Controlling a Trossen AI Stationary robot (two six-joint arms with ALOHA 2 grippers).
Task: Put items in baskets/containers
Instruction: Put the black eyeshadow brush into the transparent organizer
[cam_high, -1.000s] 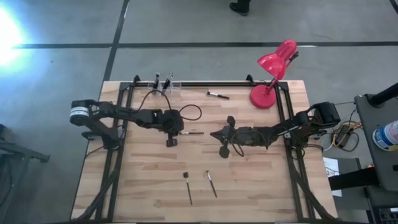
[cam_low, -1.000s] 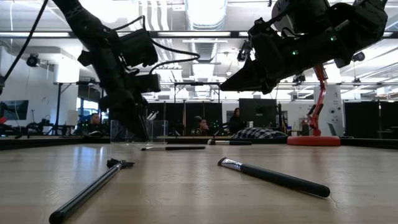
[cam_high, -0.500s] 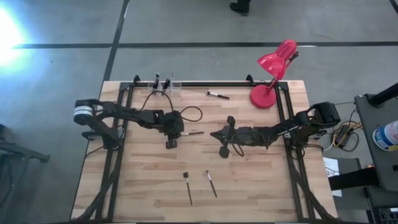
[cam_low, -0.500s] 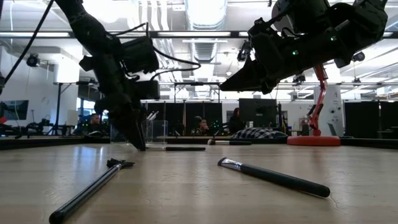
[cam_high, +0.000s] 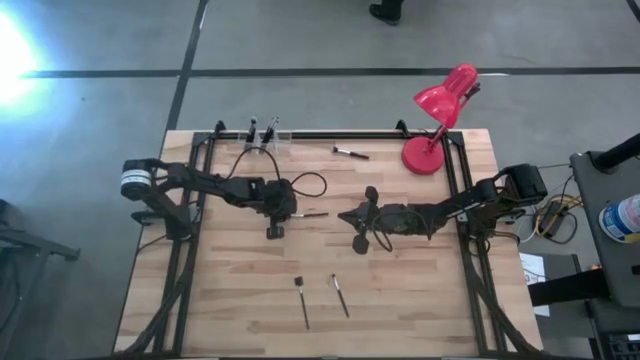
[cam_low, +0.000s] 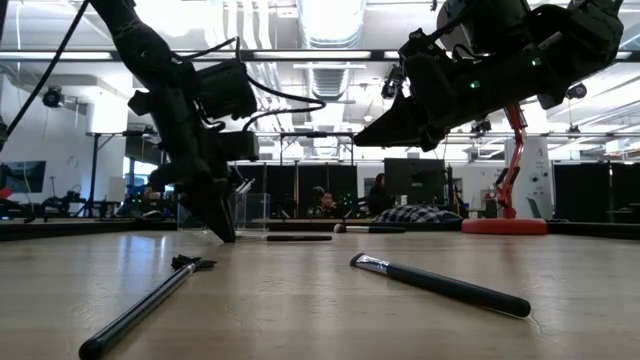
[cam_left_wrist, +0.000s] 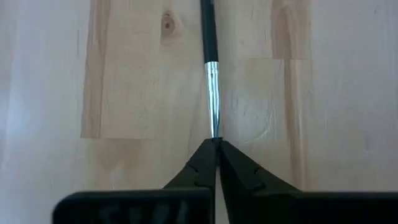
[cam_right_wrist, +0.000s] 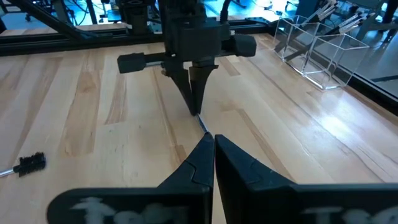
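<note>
The left gripper (cam_left_wrist: 216, 144) is pinched shut on the metal ferrule of a slim black makeup brush (cam_left_wrist: 210, 68) lying on the pale wood table (cam_high: 420, 290), toward the middle from the clear plastic containers (cam_high: 272, 138). A second ago its fingers stood apart — now they meet. The right gripper (cam_right_wrist: 212, 140), closed and empty, hovers just beyond the brush's other end.

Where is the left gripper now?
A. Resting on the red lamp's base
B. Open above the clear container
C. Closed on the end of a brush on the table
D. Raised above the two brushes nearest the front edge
C: the left wrist view shows the left gripper shut on the metal end of a brush lying flat on the table.
</note>
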